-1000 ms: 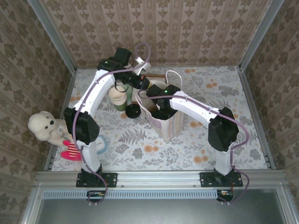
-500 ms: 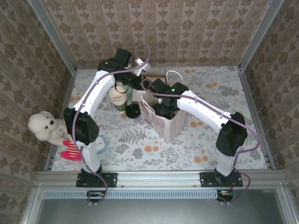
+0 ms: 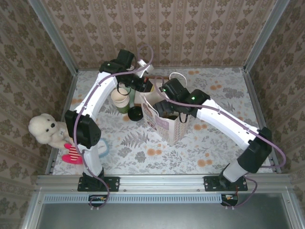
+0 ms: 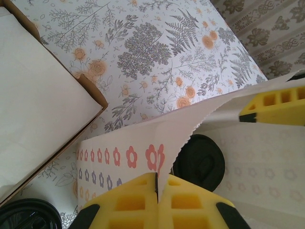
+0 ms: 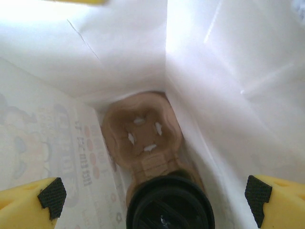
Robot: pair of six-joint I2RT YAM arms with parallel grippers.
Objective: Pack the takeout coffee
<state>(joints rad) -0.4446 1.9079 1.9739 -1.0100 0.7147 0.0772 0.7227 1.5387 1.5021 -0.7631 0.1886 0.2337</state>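
One flowered tabletop [image 3: 214, 143] carries everything, and two white arms reach in over it. The left arm [image 3: 97, 93] arches to the far side and the right arm [image 3: 224, 121] stretches across from the right. Both meet at a white paper bag [image 3: 169, 128] standing open-mouthed near the middle. A shallow cardboard box [image 4: 43, 95] with a white inside lies near the bag, and a cream teddy bear [image 3: 44, 129] sits well apart at the left edge. Down in the bag a brown pulp carrier [image 5: 143, 126] lies flat on the bottom, one of its slots empty.

The takeout coffee [image 5: 169, 210] stands upright in the bag at the carrier's other end. Its long axis is vertical and its round black lid faces straight up toward the mouth; the cup's body is hidden under the lid. The bag's walls close it in on all sides.

Outside, left of the bag, a stack of lidless cream cups [image 3: 120, 99] stands upright, with a loose black lid [image 3: 135, 114] lying flat between the stack and the bag.

The left gripper [image 4: 157, 187] has its yellow fingers [image 4: 126, 202] pressed together on the bag's serrated rim, pinching the paper. The right gripper [image 5: 155, 198] hangs in the bag's mouth right above the coffee, its fingers [image 5: 28, 202] spread wide to either side of the lid, gripping nothing
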